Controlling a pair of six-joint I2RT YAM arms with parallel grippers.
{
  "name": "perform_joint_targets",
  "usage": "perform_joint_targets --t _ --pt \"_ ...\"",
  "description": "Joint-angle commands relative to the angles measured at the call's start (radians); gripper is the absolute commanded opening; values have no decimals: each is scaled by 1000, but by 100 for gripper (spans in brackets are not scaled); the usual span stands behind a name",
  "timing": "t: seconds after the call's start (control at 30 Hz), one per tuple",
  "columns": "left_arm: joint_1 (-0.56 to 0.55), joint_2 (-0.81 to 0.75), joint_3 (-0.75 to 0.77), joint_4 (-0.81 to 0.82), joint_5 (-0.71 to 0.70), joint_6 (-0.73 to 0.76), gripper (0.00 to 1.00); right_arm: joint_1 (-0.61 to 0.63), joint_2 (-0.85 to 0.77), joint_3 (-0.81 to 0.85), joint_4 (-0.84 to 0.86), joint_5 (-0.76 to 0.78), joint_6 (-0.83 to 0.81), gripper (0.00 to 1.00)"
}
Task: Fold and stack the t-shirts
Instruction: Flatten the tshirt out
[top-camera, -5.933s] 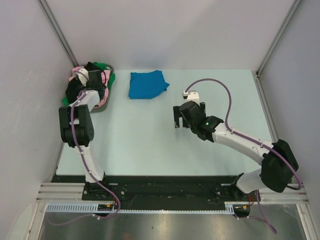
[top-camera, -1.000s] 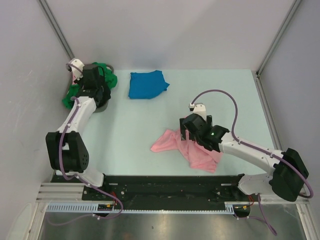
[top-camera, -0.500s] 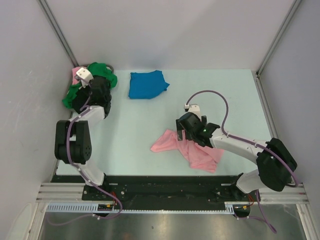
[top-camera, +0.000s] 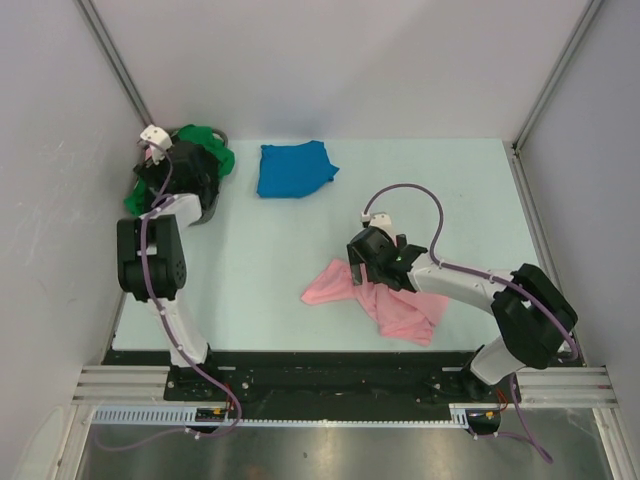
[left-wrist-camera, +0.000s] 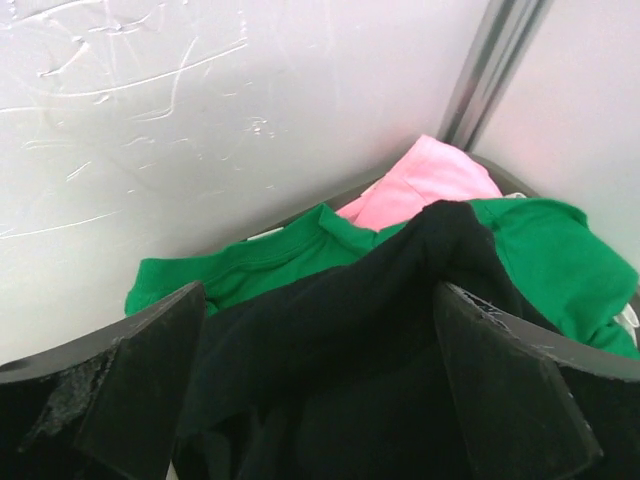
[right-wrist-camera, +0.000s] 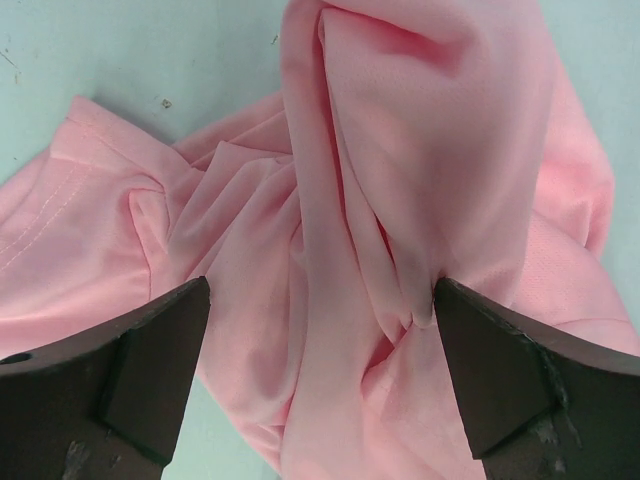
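A light pink t-shirt (top-camera: 385, 300) lies crumpled on the table at front centre. My right gripper (top-camera: 362, 268) is open right over its left part, and in the right wrist view the fingers (right-wrist-camera: 130, 360) straddle a bunched fold of the pink shirt (right-wrist-camera: 400, 150). A bright blue t-shirt (top-camera: 293, 168) lies folded at the back. My left gripper (top-camera: 180, 165) is open inside the basket, its jaws wide on either side of the black t-shirt (left-wrist-camera: 330, 330). The green t-shirt (top-camera: 207, 140) lies under and beside the black one, also in the left wrist view (left-wrist-camera: 560, 250).
The grey round basket (top-camera: 205, 212) stands at the back left corner against the left wall (top-camera: 60, 200). A piece of pink cloth (left-wrist-camera: 425, 180) shows in it behind the black shirt. Metal frame posts run up the back corners.
The pink shirt came out of the basket onto the table. In the last second my right gripper came down over it. My left gripper swung round within the basket.
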Motion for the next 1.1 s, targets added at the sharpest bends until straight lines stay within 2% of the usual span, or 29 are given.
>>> perform_joint_targets --t 0.0,0.23,0.33,0.4,0.57,0.77,0.9,1.07 --pt "33 -55 24 -85 22 -72 100 11 13 47 31 -15 9 100" --pt "13 -230 -215 -219 59 -325 100 83 -79 56 -27 34 49 100" --pt "-45 -351 -338 -199 34 -335 100 115 -151 55 -69 65 70 100" --pt "-56 -399 -375 -264 28 -350 100 142 -210 56 -110 92 79 100" --pt "-91 -633 -500 -327 66 -427 100 202 -301 56 -195 157 122 100" --pt "-133 -788 -540 -350 135 -352 100 253 -315 55 -215 171 150 100" --pt "-133 -729 -481 -404 210 -310 100 274 -306 55 -198 172 153 100" --pt "-212 -583 -422 -386 285 -270 100 274 -280 55 -187 206 125 99"
